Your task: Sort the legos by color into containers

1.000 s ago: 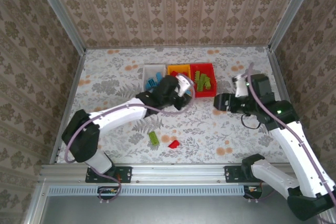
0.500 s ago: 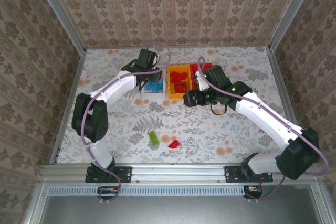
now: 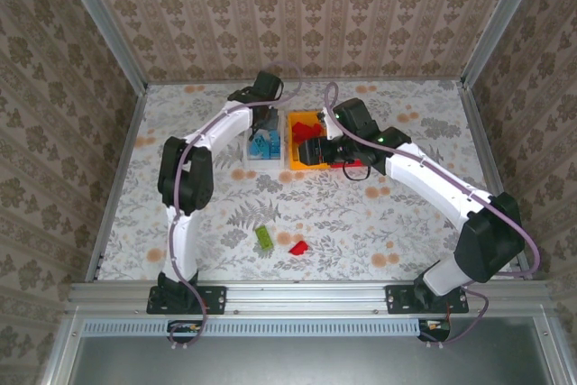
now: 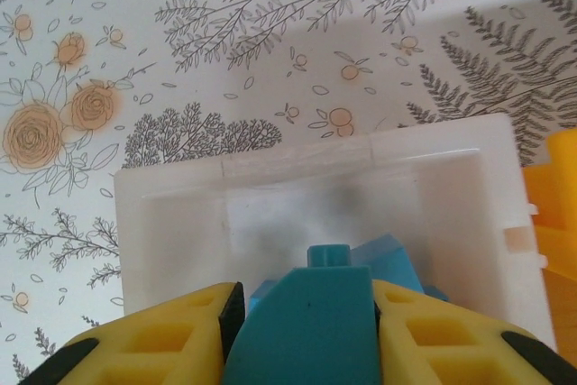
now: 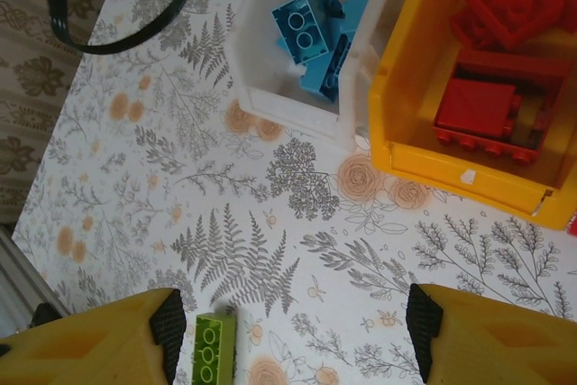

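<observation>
One lego (image 4: 305,331) in left jaws, right agape

White tabletop cover (image 3: 379,223) printed with grey ferns and orange flowers, beige damask wallpaper on the far wall (image 3: 306,15), left wall (image 3: 45,132) and right wall (image 3: 541,123), slanted aluminium posts (image 3: 101,22) at both far corners, grey metal rail (image 3: 297,296) along the near edge

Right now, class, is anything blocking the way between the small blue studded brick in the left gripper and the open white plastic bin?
Nothing visible does. The left gripper holds the small blue studded brick over the open white plastic bin; beneath it lie only bare bin floor and several blue bricks.
</observation>
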Tool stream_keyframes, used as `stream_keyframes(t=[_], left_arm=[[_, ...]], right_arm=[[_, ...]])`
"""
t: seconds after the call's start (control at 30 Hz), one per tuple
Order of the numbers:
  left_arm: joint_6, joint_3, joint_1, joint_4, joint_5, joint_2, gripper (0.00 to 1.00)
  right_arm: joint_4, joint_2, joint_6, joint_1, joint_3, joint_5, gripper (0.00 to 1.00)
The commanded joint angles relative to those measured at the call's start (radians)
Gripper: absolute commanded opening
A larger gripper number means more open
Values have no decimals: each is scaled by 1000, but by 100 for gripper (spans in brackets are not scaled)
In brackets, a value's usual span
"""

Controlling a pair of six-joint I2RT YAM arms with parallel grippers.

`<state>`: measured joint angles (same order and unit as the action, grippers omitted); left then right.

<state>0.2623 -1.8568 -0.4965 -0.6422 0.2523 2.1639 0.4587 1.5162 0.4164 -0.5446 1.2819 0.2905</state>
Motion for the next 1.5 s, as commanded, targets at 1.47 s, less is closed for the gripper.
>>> stream_keyframes(t=[1.47], left_arm=[[603, 1027, -174, -666, -215, -1711, 69]], right_arm=[[14, 438, 146, -649, 64, -447, 79]])
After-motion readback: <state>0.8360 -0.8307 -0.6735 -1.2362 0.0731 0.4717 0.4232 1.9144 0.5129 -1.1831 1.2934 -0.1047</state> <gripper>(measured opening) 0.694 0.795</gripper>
